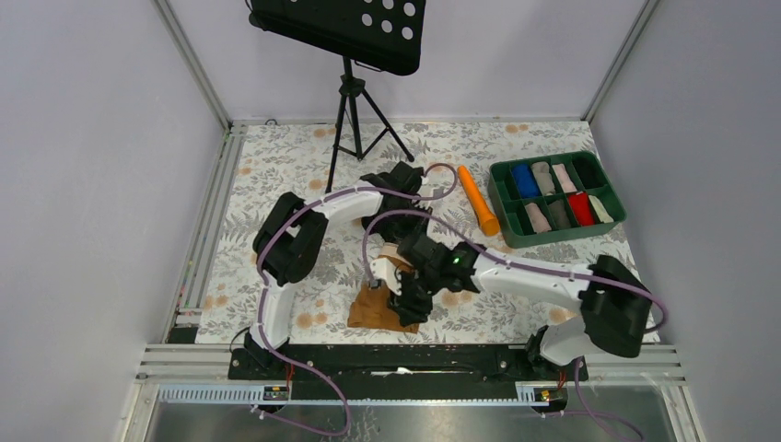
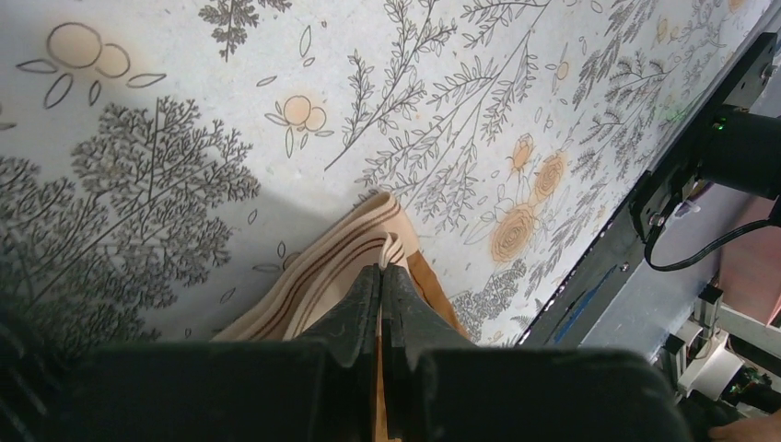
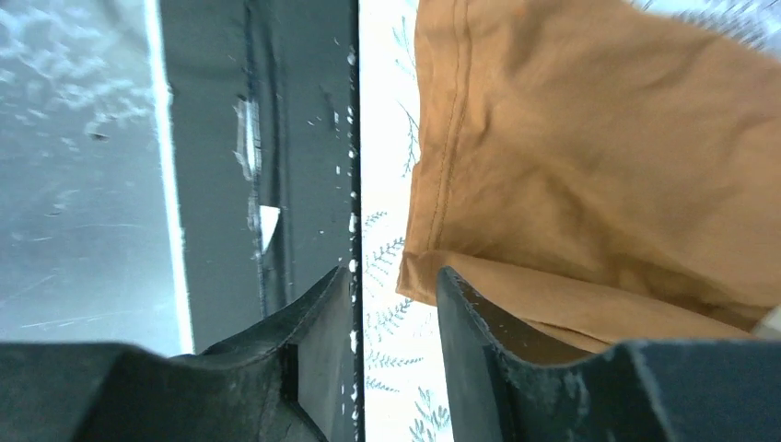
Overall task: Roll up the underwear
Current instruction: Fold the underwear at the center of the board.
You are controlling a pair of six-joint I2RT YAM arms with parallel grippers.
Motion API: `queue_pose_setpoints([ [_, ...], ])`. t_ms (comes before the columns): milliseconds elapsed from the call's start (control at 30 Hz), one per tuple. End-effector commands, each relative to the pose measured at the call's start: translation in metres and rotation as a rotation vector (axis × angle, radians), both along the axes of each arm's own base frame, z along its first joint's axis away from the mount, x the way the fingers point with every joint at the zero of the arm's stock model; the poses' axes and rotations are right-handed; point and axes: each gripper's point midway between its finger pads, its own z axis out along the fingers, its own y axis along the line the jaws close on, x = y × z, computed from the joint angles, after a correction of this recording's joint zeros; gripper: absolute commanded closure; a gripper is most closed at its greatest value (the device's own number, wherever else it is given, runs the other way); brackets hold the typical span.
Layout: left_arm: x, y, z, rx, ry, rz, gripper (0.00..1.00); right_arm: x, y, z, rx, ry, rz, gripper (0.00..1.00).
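DOWN ON THE WAISTBAND: My left claw (image 2: 382, 269) is pressed together on the pale, striped waistband of the underwear (image 1: 373, 311). In the left wrist view the band's folded end pokes up just past my fingertips and caramel-brown cloth trails off to one side beneath them. The garment lies on the flower-printed table cover (image 1: 276, 184) near the table's front edge, between my two arms and just beyond the black rail (image 1: 368, 354) that carries their bases. From above, its brown body spreads toward the rail, while the waistband end sits at the far side, in my left claw. My right claw (image 3: 391, 276) stands spread, and a strip of table cover and the black rail show through the gap between its fingers. The brown fabric, with a stitched seam running down it, hangs just beside one fingertip. Its lower folded corner is close against that finger, though I cannot tell whether the two touch, and nothing sits between the pair. In the overhead view both wrists crowd together over the garment near the middle of the table. Well apart, toward the far right, an orange cylinder (image 1: 477, 212) lies on the cover just beside a green tray (image 1: 564, 233) of rolled garments in several colours. A black music stand (image 1: 341, 28) on a tripod stands at the far edge
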Motion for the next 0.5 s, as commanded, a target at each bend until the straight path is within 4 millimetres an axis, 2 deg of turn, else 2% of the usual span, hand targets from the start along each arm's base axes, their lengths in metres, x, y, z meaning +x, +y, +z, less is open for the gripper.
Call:
queue_pose_setpoints([
  [0, 0.017, 0.009, 0.052, -0.045, -0.131, 0.024, 1.0, 0.0, -0.003, 0.075, 0.155, 0.064, 0.038, 0.53],
  [67, 0.021, 0.016, 0.056, -0.042, -0.144, 0.04, 1.0, 0.005, -0.012, 0.084, 0.175, 0.075, 0.019, 0.53],
  [100, 0.023, 0.019, 0.058, -0.04, -0.151, 0.049, 1.0, 0.008, -0.016, 0.085, 0.182, 0.08, 0.002, 0.56],
  [300, 0.028, 0.027, 0.056, -0.017, -0.155, 0.084, 1.0, 0.029, -0.038, 0.085, 0.271, 0.231, -0.17, 0.83],
  [367, 0.028, 0.028, 0.056, -0.013, -0.151, 0.092, 1.0, 0.044, -0.044, 0.088, 0.319, 0.276, -0.255, 0.88],
  [467, 0.029, 0.029, 0.056, -0.007, -0.156, 0.1, 1.0, 0.087, -0.055, 0.092, 0.425, 0.324, -0.432, 0.95],
])
